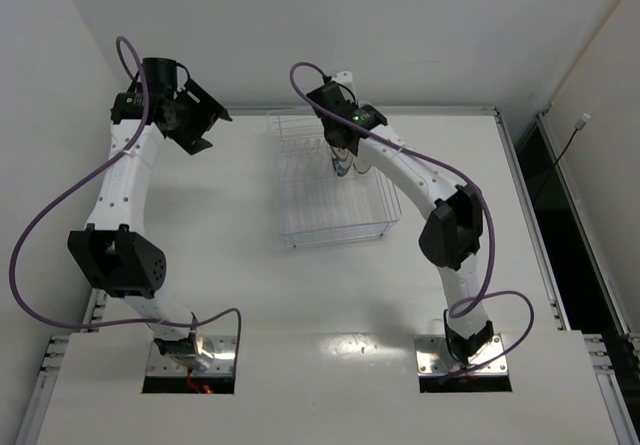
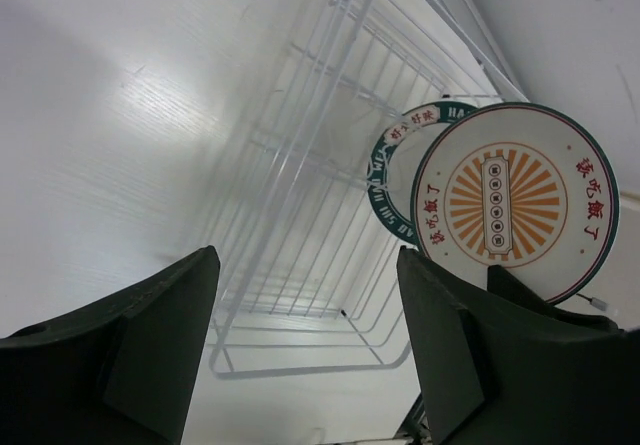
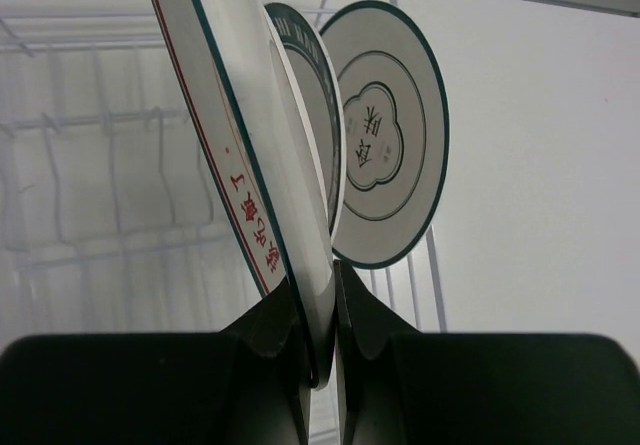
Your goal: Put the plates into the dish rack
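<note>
White sunburst plate (image 3: 235,145) at dish rack (image 1: 340,233): last placement step, by my judgement.
Right pincer (image 3: 318,305) pinches its rim, upright; rack at 12 o'clock on bench (image 1: 250,285). Lettered plate (image 3: 310,95), ringed plate (image 3: 385,135) racked behind. Left pincer (image 2: 305,295) spread, empty, 10 o'clock. Next probably: seat, release, lift straight.

plates (image 2: 515,200) and right tool (image 3: 318,310) block far-right rows of dish rack (image 1: 310,205); left side, near rows open

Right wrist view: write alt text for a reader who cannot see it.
The right gripper pinches the rim of a red-lettered plate, seen edge-on. Behind it a dark-rimmed plate and a ringed plate stand on edge in the wire dish rack.
</note>
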Controlling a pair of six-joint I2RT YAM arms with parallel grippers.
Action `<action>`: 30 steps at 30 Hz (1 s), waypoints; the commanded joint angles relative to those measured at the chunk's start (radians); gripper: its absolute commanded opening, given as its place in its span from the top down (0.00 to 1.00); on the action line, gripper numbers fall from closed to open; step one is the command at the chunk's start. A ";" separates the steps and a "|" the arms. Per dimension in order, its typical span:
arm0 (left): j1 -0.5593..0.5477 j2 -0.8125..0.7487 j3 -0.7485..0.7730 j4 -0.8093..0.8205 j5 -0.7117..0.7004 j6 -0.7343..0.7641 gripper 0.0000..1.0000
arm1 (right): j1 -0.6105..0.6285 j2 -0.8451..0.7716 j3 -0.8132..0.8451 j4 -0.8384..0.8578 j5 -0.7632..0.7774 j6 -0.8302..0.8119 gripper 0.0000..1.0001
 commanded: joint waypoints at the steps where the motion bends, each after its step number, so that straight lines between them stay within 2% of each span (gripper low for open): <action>1: -0.004 -0.036 0.011 -0.023 -0.060 0.033 0.31 | -0.014 0.004 0.064 0.039 0.062 -0.019 1.00; 3: -0.004 -0.036 0.011 -0.033 -0.074 0.042 0.27 | -0.023 0.029 0.064 0.039 0.050 -0.006 1.00; 13: -0.004 -0.045 -0.012 -0.033 -0.083 0.042 0.25 | -0.046 0.072 0.029 0.041 -0.107 0.026 1.00; 18: 0.007 -0.064 -0.053 -0.021 -0.083 0.042 0.25 | -0.075 0.051 0.029 0.041 -0.188 0.055 0.81; 23: 0.021 -0.064 -0.052 -0.011 -0.066 0.032 0.25 | -0.096 0.041 0.044 -0.009 -0.251 0.064 0.70; 24: 0.021 -0.064 -0.052 -0.011 -0.066 0.032 0.25 | -0.097 0.026 0.055 -0.019 -0.251 0.064 0.65; 26: 0.021 -0.064 -0.052 -0.011 -0.066 0.032 0.24 | -0.097 0.003 0.066 -0.046 -0.232 0.064 0.60; 30: 0.021 -0.055 -0.052 -0.011 -0.066 0.032 0.24 | -0.107 -0.130 0.075 -0.097 -0.232 0.040 0.44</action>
